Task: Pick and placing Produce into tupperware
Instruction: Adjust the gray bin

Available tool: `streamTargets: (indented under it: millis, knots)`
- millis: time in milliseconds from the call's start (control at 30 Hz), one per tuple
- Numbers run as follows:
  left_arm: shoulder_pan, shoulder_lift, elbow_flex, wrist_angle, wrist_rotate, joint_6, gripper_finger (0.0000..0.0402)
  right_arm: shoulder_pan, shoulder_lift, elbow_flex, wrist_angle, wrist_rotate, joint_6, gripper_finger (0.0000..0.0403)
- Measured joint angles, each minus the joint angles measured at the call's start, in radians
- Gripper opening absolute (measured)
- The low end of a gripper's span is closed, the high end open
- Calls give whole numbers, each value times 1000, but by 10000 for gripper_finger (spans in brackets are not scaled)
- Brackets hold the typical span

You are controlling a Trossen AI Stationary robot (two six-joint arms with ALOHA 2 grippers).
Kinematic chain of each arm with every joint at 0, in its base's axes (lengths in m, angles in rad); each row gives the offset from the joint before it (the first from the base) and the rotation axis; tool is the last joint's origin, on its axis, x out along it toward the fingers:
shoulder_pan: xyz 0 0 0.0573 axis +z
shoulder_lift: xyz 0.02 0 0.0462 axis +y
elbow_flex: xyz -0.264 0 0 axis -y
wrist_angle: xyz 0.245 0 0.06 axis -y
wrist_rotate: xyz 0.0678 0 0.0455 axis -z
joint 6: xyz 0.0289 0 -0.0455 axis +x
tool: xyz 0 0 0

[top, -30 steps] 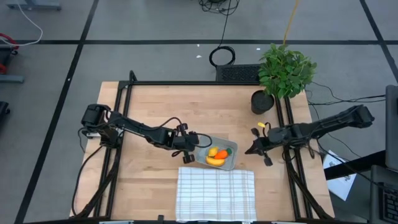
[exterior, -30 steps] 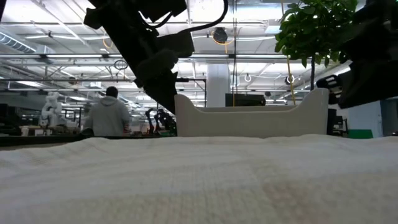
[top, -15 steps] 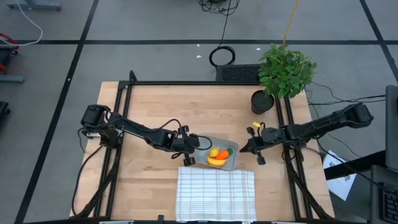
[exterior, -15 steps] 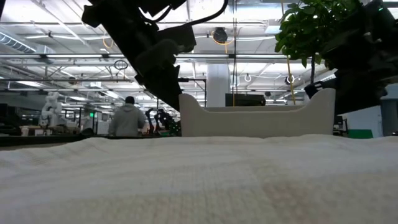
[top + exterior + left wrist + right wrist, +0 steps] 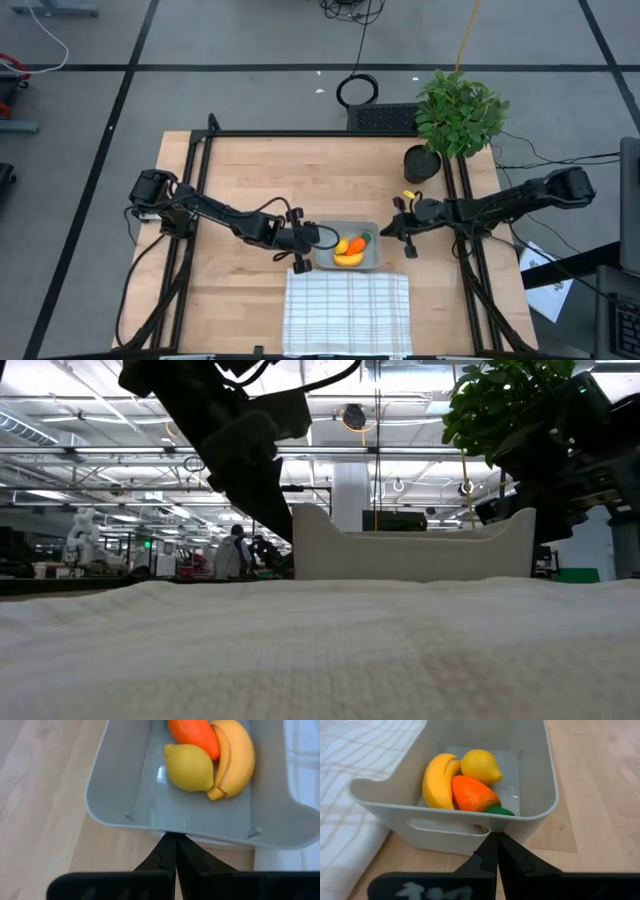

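- Wooden table [image 5: 240,170] w/ black frame; no readable brand, label or writing anywhere on it.
- Potted plant [image 5: 458,115] stands at far right corner of table.
- White checked cloth [image 5: 348,312] lies at near edge, just beside the tupperware on its near side.
- Left arm reaches in from table's left edge, stretched low twd centre; left gripper [image 5: 303,244] sits at tupperware's left wall, fingers [image 5: 167,857] pressed together, tips right at the wall's outer face.
- Right arm comes from right edge, stretched low twd centre; right gripper [image 5: 398,232] just beside tupperware's right wall, fingers [image 5: 492,855] pressed together, holding nothing.
- Tupperware [image 5: 372,262] near table centre, btwn the two grippers, upright; in low view its pale wall [image 5: 420,555] rises behind the cloth.
- Banana [image 5: 239,757] lies inside tub along the cloth-side wall, touching the other two pcs.
- Carrot [image 5: 472,795] inside, green top pointing twd right gripper.
- Lemon [image 5: 189,767] inside, touching banana + carrot.
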Motion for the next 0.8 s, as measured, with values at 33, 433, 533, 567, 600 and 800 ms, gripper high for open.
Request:
streamTargets:
  millis: [33,433,533,567,600,800]
  knots:
    - [-1,0,0,3,0,0,0,-3,4,0,4,0,0,0]
    - [3,0,0,10,-5,7,0,-9,24,0,23,-3,0,0]
    - [3,0,0,6,-7,10,0,-9,24,0,20,-3,-2,0]
    - [3,0,0,-1,-8,10,0,-9,22,0,17,-3,-4,0]
    - [3,0,0,-7,-11,9,0,-9,19,0,14,-3,-7,0]
    - [4,-1,0,-41,-43,-5,0,-9,-8,0,-3,-4,-5,0]
